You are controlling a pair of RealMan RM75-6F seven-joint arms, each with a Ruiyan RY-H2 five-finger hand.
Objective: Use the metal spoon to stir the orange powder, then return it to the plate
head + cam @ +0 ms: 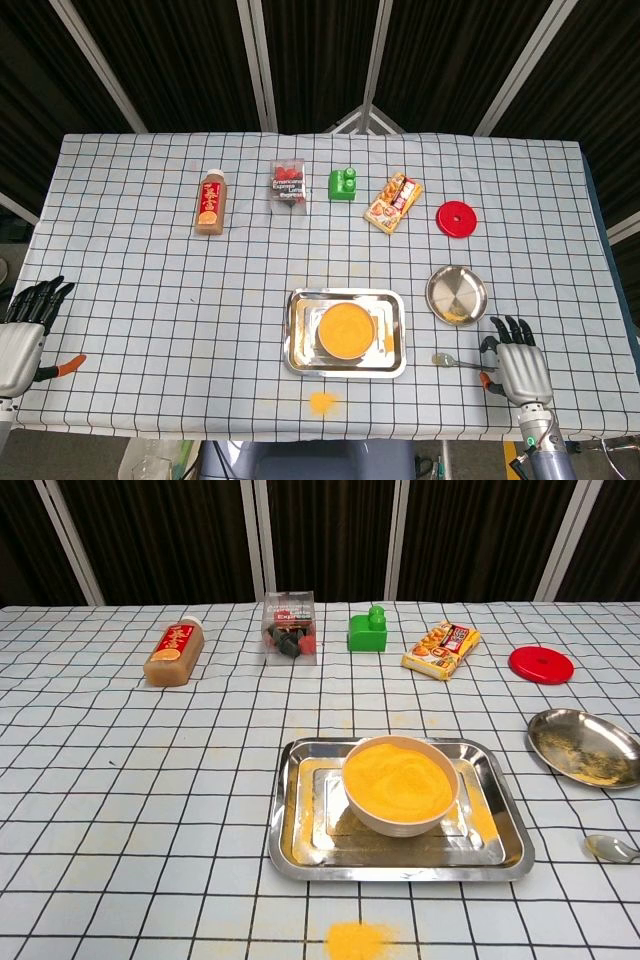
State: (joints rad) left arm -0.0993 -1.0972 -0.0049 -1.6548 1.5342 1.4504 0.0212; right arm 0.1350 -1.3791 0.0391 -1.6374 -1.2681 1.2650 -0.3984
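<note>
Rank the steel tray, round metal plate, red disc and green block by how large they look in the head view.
1. Steel tray
2. Round metal plate
3. Red disc
4. Green block, only slightly smaller than the disc, so these last two are close.

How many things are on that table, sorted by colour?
Orange: 2, bowl of powder, spilled powder
Silver: 3, tray, plate, spoon
Red: 1, disc
Green: 1, block
Multicoloured: 3, bottle, clear box, snack pack
Total: 10
</note>
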